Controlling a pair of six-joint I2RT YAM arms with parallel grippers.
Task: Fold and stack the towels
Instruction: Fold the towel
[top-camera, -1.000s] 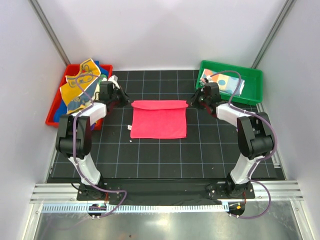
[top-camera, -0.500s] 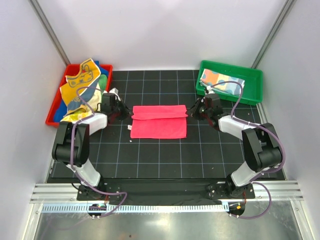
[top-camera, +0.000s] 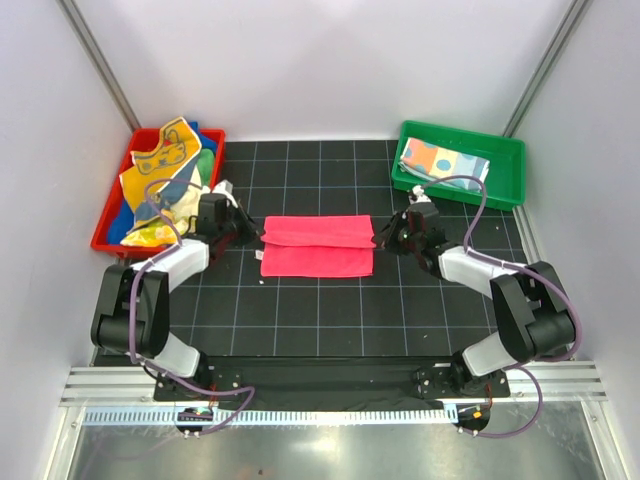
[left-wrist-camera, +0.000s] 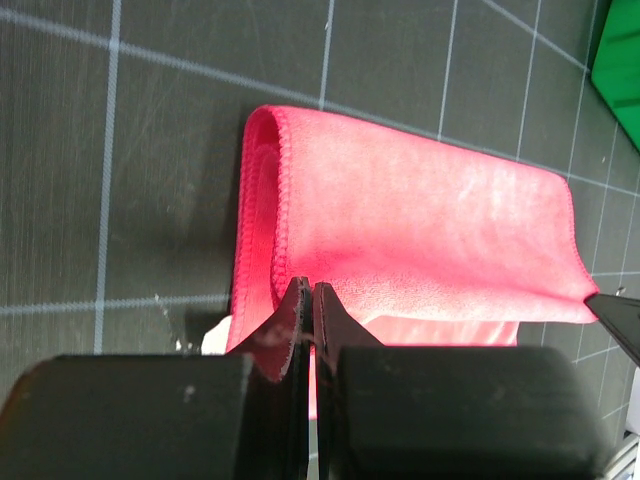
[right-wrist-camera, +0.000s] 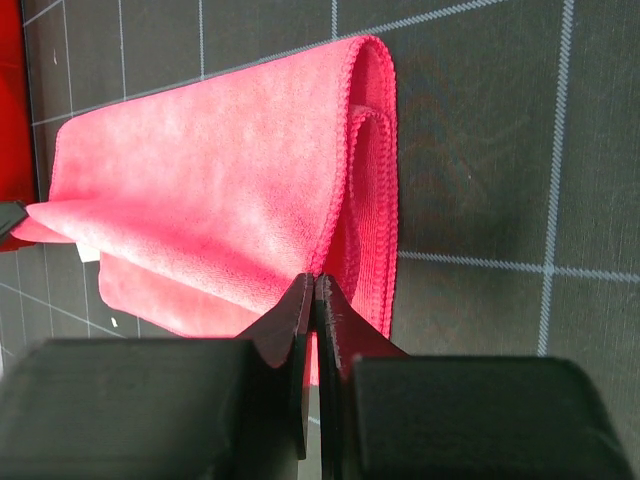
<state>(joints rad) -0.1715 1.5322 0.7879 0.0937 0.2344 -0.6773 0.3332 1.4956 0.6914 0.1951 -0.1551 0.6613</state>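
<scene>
A black gridded mat (top-camera: 320, 320) covers the table, with a hard red tray (top-camera: 103, 238) at its far left corner and a hard green tray (top-camera: 503, 185) at its far right. The red tray holds a rumpled heap of unfolded cloths topped by an orange-yellow tiger-print towel (top-camera: 165, 160). In the green tray a pastel patchwork towel (top-camera: 445, 162) lies flat and folded, apparently the start of the stack.

At the mat's centre, between the two arms, lies the pink-red towel (top-camera: 317, 245), a soft, fuzzy rectangle with stitched hems. Its far side curls over in a rounded fold, and its upper layer hangs short of the near edge, which suggests a half-fold under way.

The left gripper (left-wrist-camera: 308, 300) is pinched tight on the upper layer's hem at the towel's left end, fingers all but touching through the cloth. The right gripper (right-wrist-camera: 310, 295) clamps the matching hem at the right end. Holding both ends probably keeps the limp fabric taut and square.
</scene>
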